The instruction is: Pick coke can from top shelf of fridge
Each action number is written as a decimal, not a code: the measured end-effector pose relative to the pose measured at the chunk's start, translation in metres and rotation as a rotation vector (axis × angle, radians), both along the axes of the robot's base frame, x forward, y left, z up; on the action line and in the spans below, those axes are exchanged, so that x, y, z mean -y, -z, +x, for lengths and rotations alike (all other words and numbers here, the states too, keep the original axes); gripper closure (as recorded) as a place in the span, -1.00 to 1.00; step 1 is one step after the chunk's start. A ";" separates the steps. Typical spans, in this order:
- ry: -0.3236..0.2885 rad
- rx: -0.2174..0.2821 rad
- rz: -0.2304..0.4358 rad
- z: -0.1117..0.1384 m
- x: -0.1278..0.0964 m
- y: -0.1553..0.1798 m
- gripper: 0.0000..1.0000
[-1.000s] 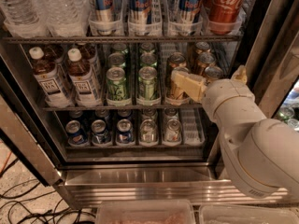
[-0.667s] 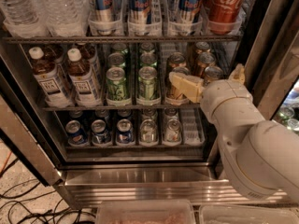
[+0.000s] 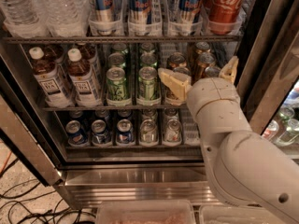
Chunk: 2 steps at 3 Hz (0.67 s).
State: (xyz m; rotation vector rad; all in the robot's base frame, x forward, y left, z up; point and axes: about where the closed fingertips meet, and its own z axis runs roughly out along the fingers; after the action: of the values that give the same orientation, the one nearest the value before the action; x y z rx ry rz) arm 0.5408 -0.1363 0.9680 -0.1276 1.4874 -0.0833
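Note:
The coke can (image 3: 227,4) is red with white script and stands in a clear lane tray at the right end of the top shelf (image 3: 121,39) of the fridge (image 3: 140,181). Blue-and-silver Red Bull cans (image 3: 140,3) stand in the lanes to its left. My gripper (image 3: 198,68) is open, its cream fingers (image 3: 174,84) spread in front of the middle shelf's right side. It is below the coke can and holds nothing. My white arm (image 3: 233,143) fills the lower right.
Water bottles (image 3: 42,3) stand at the top left. The middle shelf holds tea bottles (image 3: 51,78), green cans (image 3: 117,83) and gold cans (image 3: 203,62). The bottom rack holds several cans (image 3: 124,132). The fridge's right frame (image 3: 271,59) is close. Cables (image 3: 23,204) lie on the floor.
My gripper has shifted slightly to the left at about the same height. The cans and bottles have not moved.

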 end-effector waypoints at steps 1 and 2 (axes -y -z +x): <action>0.026 0.025 -0.007 -0.004 -0.006 -0.023 -1.00; 0.016 0.028 0.052 -0.009 -0.007 -0.045 -1.00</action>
State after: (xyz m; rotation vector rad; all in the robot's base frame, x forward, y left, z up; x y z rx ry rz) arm 0.5320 -0.1290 1.0132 -0.0725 1.4612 -0.0591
